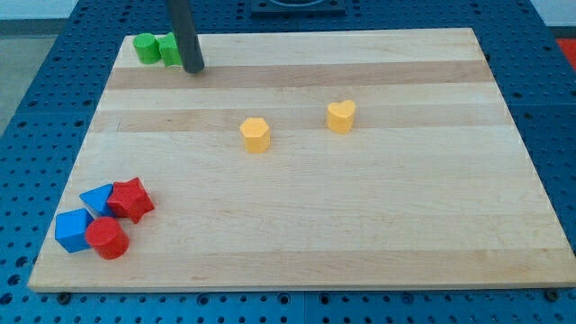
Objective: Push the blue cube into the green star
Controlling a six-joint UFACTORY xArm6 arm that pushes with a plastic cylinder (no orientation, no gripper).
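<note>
The blue cube (72, 230) sits near the board's bottom-left corner, touching a red cylinder (109, 238) on its right. A blue triangular block (97, 198) and a red star (131, 199) sit just above them in the same cluster. Two green blocks stand at the board's top-left: one (145, 48) on the left and one (169, 49) beside it, partly hidden by the rod; the one beside the rod is the star. My tip (193, 68) rests on the board just right of the green blocks, far from the blue cube.
A yellow hexagonal block (256, 135) stands near the board's middle. A yellow heart (341, 116) stands to its right. The wooden board (360, 225) lies on a blue perforated table.
</note>
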